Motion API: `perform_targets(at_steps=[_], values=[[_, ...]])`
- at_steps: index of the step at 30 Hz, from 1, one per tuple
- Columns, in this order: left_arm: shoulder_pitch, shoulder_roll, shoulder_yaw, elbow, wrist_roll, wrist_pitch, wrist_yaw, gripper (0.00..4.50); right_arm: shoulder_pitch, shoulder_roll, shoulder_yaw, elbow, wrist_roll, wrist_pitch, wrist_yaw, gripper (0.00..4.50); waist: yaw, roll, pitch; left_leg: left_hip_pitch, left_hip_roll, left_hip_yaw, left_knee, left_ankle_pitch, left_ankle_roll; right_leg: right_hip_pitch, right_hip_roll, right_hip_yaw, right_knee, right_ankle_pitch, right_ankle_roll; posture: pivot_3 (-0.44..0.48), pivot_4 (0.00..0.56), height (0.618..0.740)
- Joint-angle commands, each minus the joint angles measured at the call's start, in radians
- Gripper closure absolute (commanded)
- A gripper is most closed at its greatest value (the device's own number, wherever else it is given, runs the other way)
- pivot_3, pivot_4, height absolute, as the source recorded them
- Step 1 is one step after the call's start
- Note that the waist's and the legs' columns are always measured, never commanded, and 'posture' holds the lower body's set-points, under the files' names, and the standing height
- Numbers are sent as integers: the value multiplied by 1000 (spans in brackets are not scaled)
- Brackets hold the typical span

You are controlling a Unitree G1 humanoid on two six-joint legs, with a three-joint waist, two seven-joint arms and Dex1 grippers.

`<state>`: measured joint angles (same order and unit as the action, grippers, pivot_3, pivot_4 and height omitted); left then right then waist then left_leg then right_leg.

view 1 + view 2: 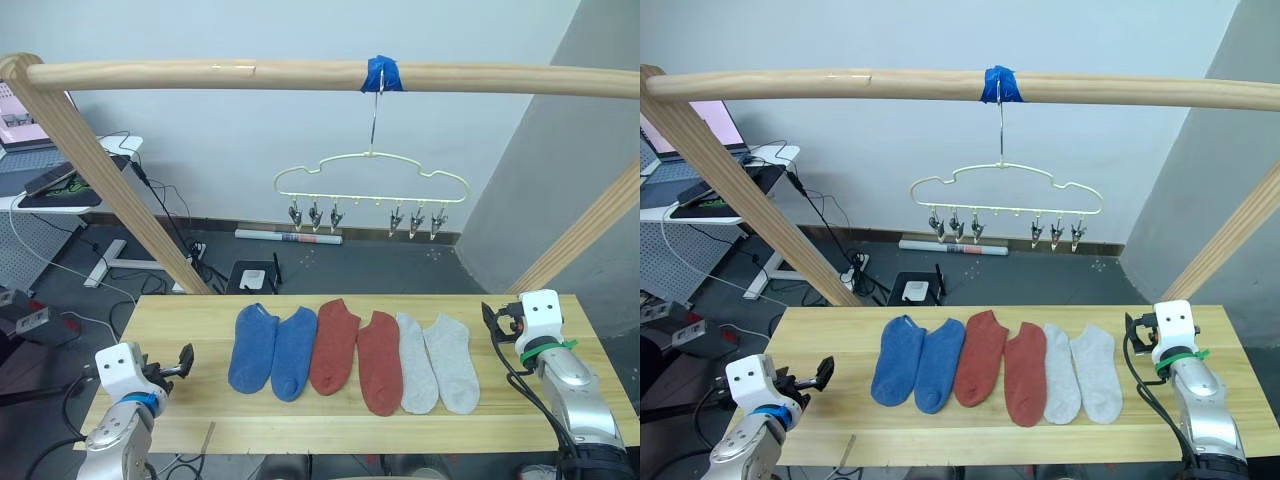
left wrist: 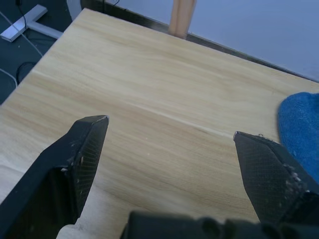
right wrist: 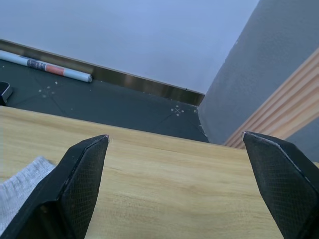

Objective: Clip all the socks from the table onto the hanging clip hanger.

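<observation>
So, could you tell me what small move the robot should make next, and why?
Probably the left hand should slide toward the nearest blue sock and pinch its edge. All six socks lie flat on the table, no clip on the hanger holds one, and both hands, the right hand too, are open and holding nothing.

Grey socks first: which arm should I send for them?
The right. The right gripper hovers open beside the two grey socks at the row's right end on the table; the left gripper, also open, sits nearer the blue socks.
</observation>
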<state>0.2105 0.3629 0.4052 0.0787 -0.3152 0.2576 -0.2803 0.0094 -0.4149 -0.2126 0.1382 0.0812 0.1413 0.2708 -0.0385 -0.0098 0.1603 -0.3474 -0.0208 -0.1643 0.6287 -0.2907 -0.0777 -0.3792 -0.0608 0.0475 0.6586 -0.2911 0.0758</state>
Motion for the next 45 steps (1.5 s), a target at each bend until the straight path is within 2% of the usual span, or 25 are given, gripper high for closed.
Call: perform_targets(at_steps=[1, 7, 11, 14, 18, 22, 27, 30, 33, 42, 45], values=[[9, 37, 16, -80, -26, 3, -53, 42, 7, -13, -3, -69, 6, 5, 16, 0, 2, 1, 7, 0, 0, 0, 0, 0, 0, 0, 0, 0, 0, 0, 0, -12, 173, 740], [3, 77, -6, -101, -42, 34, -137, 42, 35, -18, 17, -170, 17, 46, 64, 0, 4, 2, 24, -1, 0, 0, 0, 0, 0, -1, 0, 0, 0, 0, 0, -28, 192, 740], [-29, 120, -49, -174, -43, 28, -218, 42, 52, -34, 22, -246, 57, 54, 132, 0, 3, 0, 36, -1, 0, 0, 0, 0, 0, -1, 0, 0, 0, 0, 0, -36, 199, 740], [-89, 169, -79, -243, -45, 35, -262, 42, 75, -37, 31, -349, 119, 98, 189, 0, 6, -1, 38, -4, 0, 0, 0, 0, 0, -4, 0, 0, 0, 0, 0, -44, 200, 740], [-207, 187, -90, -333, -79, 106, -238, 42, 77, -33, 75, -507, 216, 148, 269, 0, 4, 0, 39, -10, 0, -1, 1, 0, 0, -8, 0, -2, 0, 0, 0, -54, 201, 740], [-300, 155, -142, -412, -79, 165, -191, 42, -2, -40, 161, -605, 276, 186, 342, 0, -14, 1, 40, -10, 0, 0, 1, 0, 0, -9, -1, -1, 0, 0, 0, -56, 204, 740], [-375, 86, -201, -470, -76, 205, -129, 42, -153, -8, 243, -671, 379, 305, 359, 0, -20, -3, 50, -11, 0, -1, 1, 0, 0, -9, -1, -2, 0, 1, 0, -48, 217, 740], [-416, 40, -252, -461, -32, 176, -91, 42, -287, 26, 316, -654, 335, 288, 350, 0, -19, -3, 56, -12, 0, -1, 2, 0, -1, -10, -1, -2, 1, 1, 0, -49, 220, 740], [-452, 11, -274, -427, 8, 131, -63, 42, -354, 56, 330, -632, 337, 292, 338, 0, -15, -4, 56, -14, 0, -2, 2, 2, -3, -11, -1, -3, 0, 1, 0, -52, 214, 740], [-531, -60, -303, -300, 53, 37, -46, 42, -382, 70, 334, -584, 317, 235, 351, 0, -16, -5, 57, -18, -2, -2, 2, 3, -5, -15, -3, -4, 0, 2, 0, -72, 205, 740], [-546, -66, -308, -275, 56, 22, -50, 571, -387, 74, 332, -587, 319, 239, 340, 0, -19, -5, 57, -18, -2, -1, 2, 3, -5, -16, -3, -4, 0, 2, 0, -83, 205, 740]])
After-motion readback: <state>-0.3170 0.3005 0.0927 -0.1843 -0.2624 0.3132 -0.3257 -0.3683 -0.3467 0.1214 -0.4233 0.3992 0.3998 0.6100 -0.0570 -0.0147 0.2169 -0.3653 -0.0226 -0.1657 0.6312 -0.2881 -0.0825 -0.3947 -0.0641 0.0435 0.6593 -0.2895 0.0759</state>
